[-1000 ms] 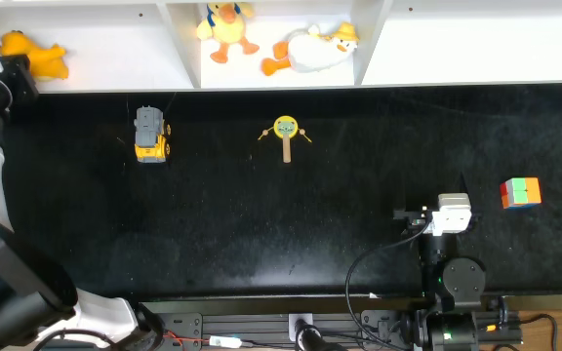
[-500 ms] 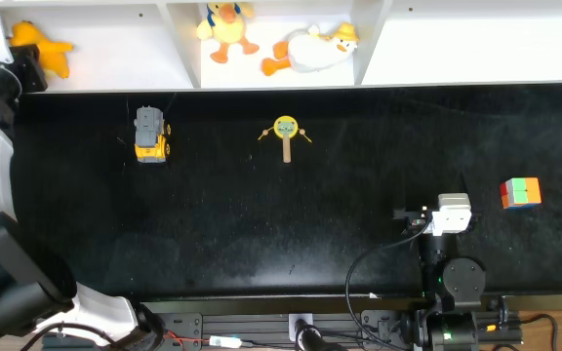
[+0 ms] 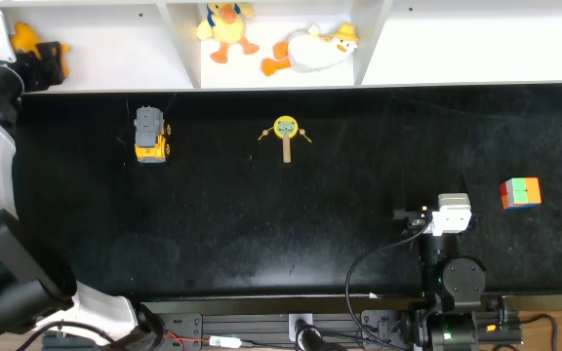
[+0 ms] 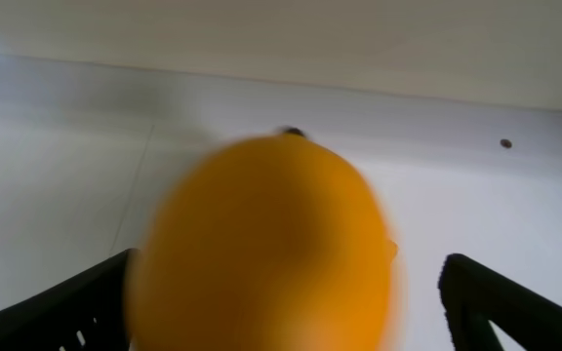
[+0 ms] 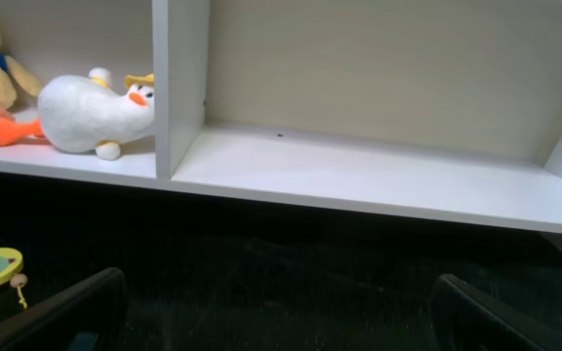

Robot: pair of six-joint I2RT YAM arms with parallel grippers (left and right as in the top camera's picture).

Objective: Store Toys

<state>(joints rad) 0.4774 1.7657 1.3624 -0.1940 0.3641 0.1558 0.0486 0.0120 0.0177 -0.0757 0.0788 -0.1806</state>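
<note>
From above, the white shelf (image 3: 281, 78) runs along the far side of the black table (image 3: 261, 224). The left gripper (image 3: 45, 60) is in the shelf's left box, open around the orange toy (image 3: 22, 39). A yellow duck (image 3: 227, 24) and a white goose (image 3: 310, 49) lie in the shelf's middle box. A toy truck (image 3: 150, 134), a rattle (image 3: 286, 132) and a colour cube (image 3: 520, 192) sit on the table in front of the shelf. In the left wrist view, the orange toy sits between the fingers (image 4: 57, 312), with the shelf's white floor behind it. In the right wrist view, the right gripper (image 5: 279, 292) is wide open and empty, facing the shelf's right box.
</note>
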